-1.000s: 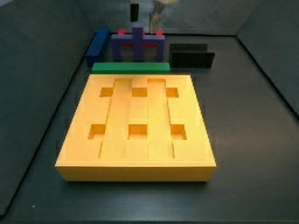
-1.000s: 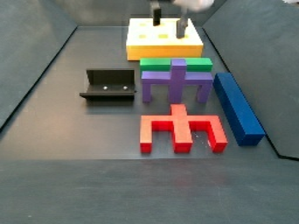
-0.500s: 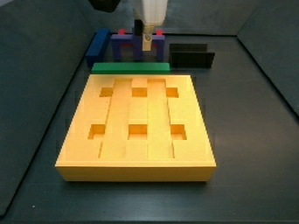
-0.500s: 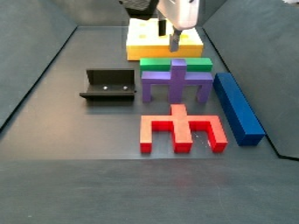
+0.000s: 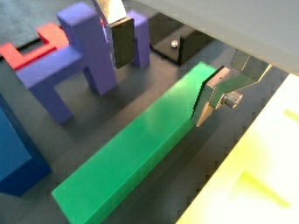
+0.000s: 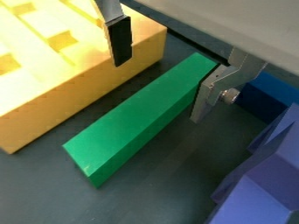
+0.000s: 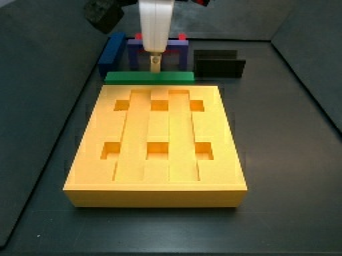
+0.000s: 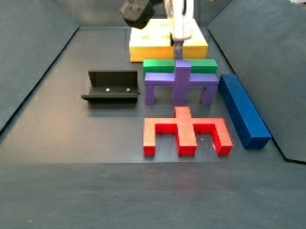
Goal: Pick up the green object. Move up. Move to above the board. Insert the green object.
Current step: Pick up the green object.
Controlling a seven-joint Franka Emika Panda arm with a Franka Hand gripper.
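dark grey flooring with low grey walls forms the work cell in both side views. the arm comes straight down from above, its pale wrist section vertical, and the gripper (image 7: 155, 63) hangs just over the green object (image 7: 150, 76), lower than it was a second ago, when it was high over the purple piece.

in both wrist views the fingers (image 5: 118, 42) stand apart, one on each long side of the green object (image 5: 140, 146), with a clear gap to it on one side only; nothing is held. the other wrist view shows the same straddle, the gripper (image 6: 163, 66) open over the green object (image 6: 146, 115), which lies flat on the floor.

the green object lies crosswise right along the far edge of the board (image 7: 156, 142), between it and the purple piece (image 8: 181, 82); from the wrist views a narrow dark gap seems to separate bar and board (image 6: 52, 66).

in a side view, the blue bar (image 8: 242, 108) lies at 3 o'clock of the purple piece, the red piece (image 8: 184, 131) at 6 o'clock of it, and the fixture (image 8: 109, 88) at 9 o'clock, close beside it. none of these pieces has moved since the earlier frames.
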